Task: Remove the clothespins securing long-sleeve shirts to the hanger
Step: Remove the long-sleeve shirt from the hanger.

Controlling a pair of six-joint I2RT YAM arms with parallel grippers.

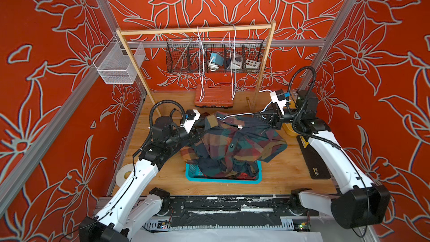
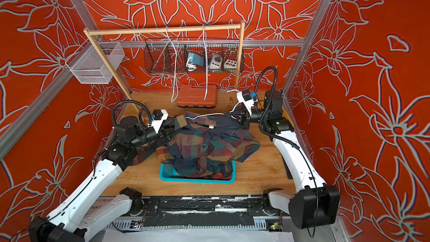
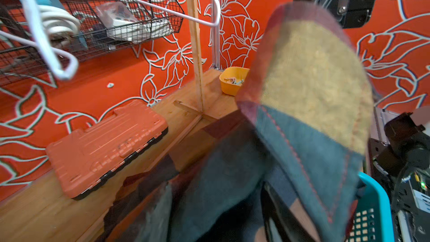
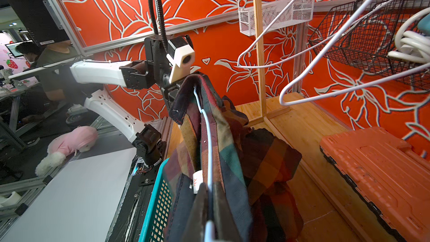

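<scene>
**Plaid cloth close to the lens**

A plaid shirt, blurred, with a mustard block showing, fills the near view. Beyond it an orange tool case lies on the wooden table, and a yellow bowl sits near a wooden post. White wire hangers cross a black wire basket
</scene>
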